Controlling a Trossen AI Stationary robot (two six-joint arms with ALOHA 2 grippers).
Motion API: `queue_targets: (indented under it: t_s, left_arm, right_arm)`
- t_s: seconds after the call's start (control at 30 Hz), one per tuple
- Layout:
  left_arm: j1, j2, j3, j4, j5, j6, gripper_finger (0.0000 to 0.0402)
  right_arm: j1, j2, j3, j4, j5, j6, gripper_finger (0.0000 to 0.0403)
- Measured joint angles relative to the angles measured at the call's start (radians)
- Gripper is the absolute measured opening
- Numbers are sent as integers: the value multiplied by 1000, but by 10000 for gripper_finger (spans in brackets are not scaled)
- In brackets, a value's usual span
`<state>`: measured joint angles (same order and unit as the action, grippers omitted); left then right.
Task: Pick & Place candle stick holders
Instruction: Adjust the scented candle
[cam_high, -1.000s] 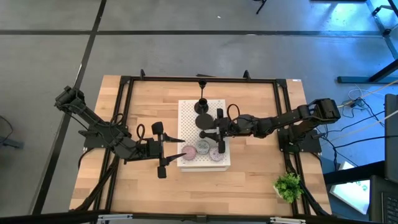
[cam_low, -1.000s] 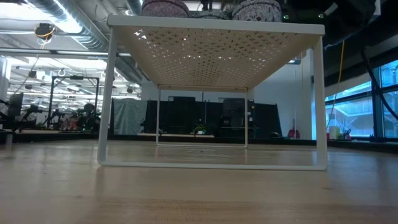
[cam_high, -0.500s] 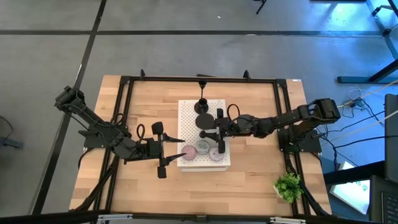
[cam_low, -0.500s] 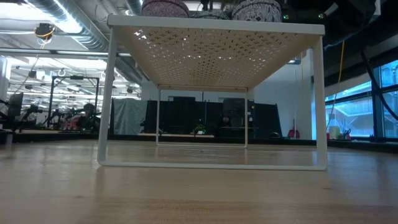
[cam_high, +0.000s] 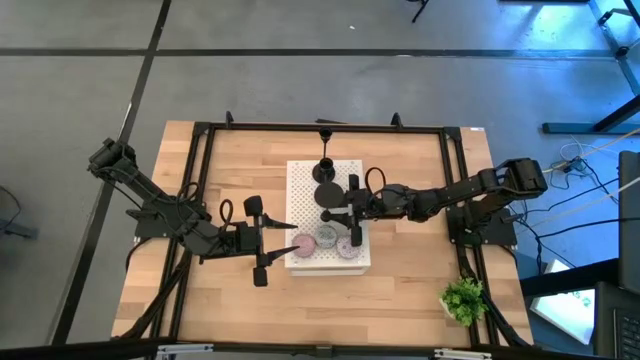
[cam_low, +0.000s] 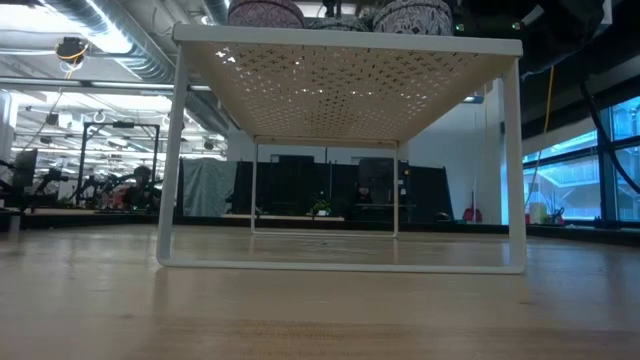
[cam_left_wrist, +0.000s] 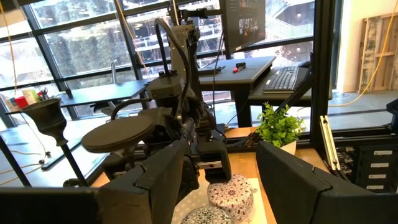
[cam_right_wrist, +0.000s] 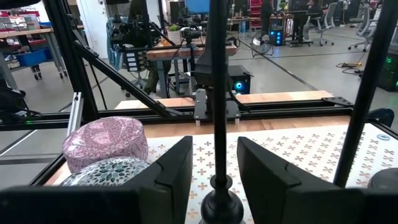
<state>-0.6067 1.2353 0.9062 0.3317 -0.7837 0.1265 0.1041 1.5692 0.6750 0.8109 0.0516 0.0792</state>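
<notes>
A white perforated shelf (cam_high: 328, 228) stands on legs at mid-table. On it are black candle stick holders (cam_high: 325, 170) (cam_high: 330, 195) with thin stems, and low round patterned pucks (cam_high: 304, 243) (cam_high: 326, 237) (cam_high: 347, 247). My right gripper (cam_high: 343, 216) reaches level over the shelf from the right. Its open fingers stand on either side of one holder's thin upright stem (cam_right_wrist: 217, 93), with a gap on each side. My left gripper (cam_high: 285, 238) hovers open at the shelf's left edge, level and pointing at the pucks (cam_left_wrist: 230, 190).
A small green plant (cam_high: 463, 298) sits at the near right corner of the table. A black frame (cam_high: 320, 127) rims the wooden tabletop. From table height, the shelf's legs (cam_low: 170, 170) and three pucks (cam_low: 265, 12) on top of it show.
</notes>
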Motion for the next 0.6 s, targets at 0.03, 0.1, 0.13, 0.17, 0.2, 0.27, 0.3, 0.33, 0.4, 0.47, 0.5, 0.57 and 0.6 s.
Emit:
queue_targets:
  t_s: [0.03, 0.1, 0.13, 0.17, 0.2, 0.27, 0.3, 0.33, 0.4, 0.47, 0.5, 0.57, 0.6]
  left_arm:
    - [0, 0, 0, 0, 0, 0, 200]
    - [0, 0, 0, 0, 0, 0, 200]
    - [0, 0, 0, 0, 0, 0, 200]
    - [0, 0, 0, 0, 0, 0, 200]
    - [0, 0, 0, -1, 0, 0, 200]
    - [0, 0, 0, -5, 0, 0, 200]
    - [0, 0, 0, -6, 0, 0, 200]
    - [0, 0, 0, -6, 0, 0, 200]
    - [0, 0, 0, -7, 0, 0, 200]
    - [0, 0, 0, -10, 0, 0, 200]
    - [0, 0, 0, -10, 0, 0, 200]
    - [0, 0, 0, -15, 0, -1, 200]
    - [0, 0, 0, -15, 0, -4, 200]
  right_arm:
    - [0, 0, 0, 0, 0, 0, 130]
    - [0, 0, 0, 0, 0, 0, 130]
    - [0, 0, 0, 0, 0, 0, 130]
    - [0, 0, 0, 0, 0, 0, 130]
    - [0, 0, 0, 0, 0, 0, 130]
    - [0, 0, 0, 0, 0, 1, 130]
    - [0, 0, 0, 0, 0, 2, 130]
    - [0, -5, 0, -8, 0, 3, 130]
    - [0, -21, 0, -35, 1, -2, 130]
    - [2, -44, 0, -75, 18, -10, 130]
    - [4, -56, -1, -94, 27, -16, 130]
    - [9, -78, -2, -124, 34, -28, 130]
    - [12, -86, -2, -132, 40, -34, 130]
